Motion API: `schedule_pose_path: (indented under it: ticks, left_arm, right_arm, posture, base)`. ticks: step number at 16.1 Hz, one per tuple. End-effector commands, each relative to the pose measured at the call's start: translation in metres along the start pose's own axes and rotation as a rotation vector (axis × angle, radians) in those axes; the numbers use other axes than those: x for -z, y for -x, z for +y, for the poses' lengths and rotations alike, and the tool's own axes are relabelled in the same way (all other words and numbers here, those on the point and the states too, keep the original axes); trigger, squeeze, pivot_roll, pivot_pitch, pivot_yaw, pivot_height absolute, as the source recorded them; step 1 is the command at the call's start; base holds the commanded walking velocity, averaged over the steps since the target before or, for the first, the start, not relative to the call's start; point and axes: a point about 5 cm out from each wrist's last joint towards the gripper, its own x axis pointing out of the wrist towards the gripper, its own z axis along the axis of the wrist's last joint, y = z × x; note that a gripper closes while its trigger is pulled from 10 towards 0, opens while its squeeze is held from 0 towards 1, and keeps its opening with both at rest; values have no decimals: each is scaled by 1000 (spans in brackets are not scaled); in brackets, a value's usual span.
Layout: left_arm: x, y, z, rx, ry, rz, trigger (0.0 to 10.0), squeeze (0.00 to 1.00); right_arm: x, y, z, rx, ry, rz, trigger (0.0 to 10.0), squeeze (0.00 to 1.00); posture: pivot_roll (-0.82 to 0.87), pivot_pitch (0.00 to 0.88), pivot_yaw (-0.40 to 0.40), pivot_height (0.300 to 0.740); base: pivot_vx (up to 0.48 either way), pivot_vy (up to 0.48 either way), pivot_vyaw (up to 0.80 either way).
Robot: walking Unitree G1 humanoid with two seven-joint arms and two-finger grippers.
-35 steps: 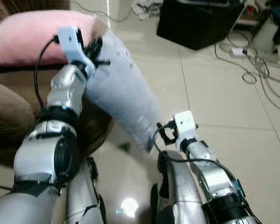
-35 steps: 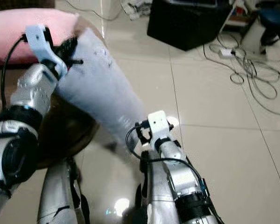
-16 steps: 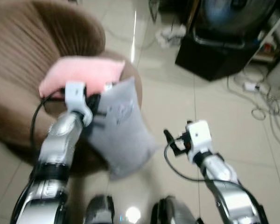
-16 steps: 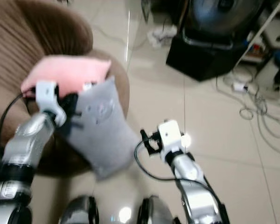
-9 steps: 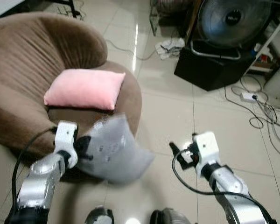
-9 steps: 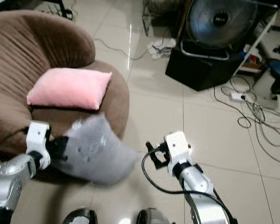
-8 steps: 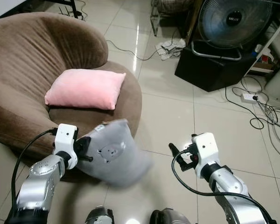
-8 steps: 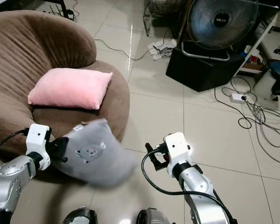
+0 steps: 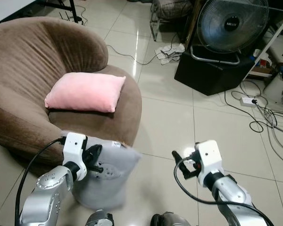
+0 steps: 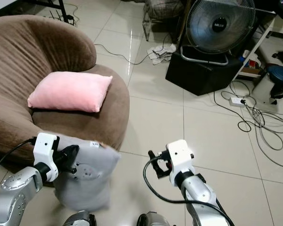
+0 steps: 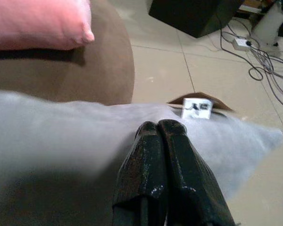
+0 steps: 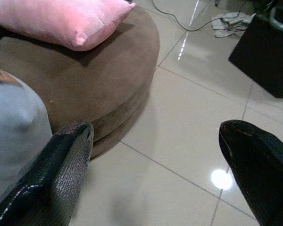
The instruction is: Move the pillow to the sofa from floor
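While clamped in the left gripper [image 11: 159, 129], grey pillow [image 9: 101, 176] hanging before brown sofa [image 9: 42, 61]. Pink cushion [image 9: 85, 92] at 11 o'clock. Right gripper [image 12: 153, 165] idle, jaws wide apart.

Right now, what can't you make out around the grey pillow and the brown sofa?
- Grey pillow: bottom edge blurred in the left eye view, floor contact unclear.
- Left gripper: the pinched fabric is hidden beneath its shut fingers.
- Round brown sofa: left side cut off by the frame.

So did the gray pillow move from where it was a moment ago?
Yes. The gray pillow, pinched in the left tool, has moved higher against the brown sofa, hanging off the seat's front edge.
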Motion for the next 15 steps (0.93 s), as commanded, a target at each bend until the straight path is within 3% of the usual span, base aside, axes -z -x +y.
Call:
schedule_pose_path:
  ticks: [1,5,7,15]
  left_arm:
    - [-17,-3,-10,33,-36,-74,0,0]
    - [-22,-9,-15,20,-63,-89,0,0]
    - [-23,-13,-14,-11,-89,-91,0,0]
    - [-26,-17,-15,-37,-115,-97,0,0]
  right_arm:
    - [3,-1,-3,27,9,24,10000,318]
    - [0,-8,1,23,49,22,10000,290]
    - [-4,-11,8,-4,68,-5,10000,318]
    - [-6,-14,8,7,70,-15,10000,329]
  posture:
    - [-22,113,-75,740]
    - [-23,117,-75,740]
    - [-23,124,-70,740]
    - [-21,131,-67,740]
  base:
    - [0,0,0]
    - [0,-357,0]
    - [283,-384,0]
    - [325,-349,0]
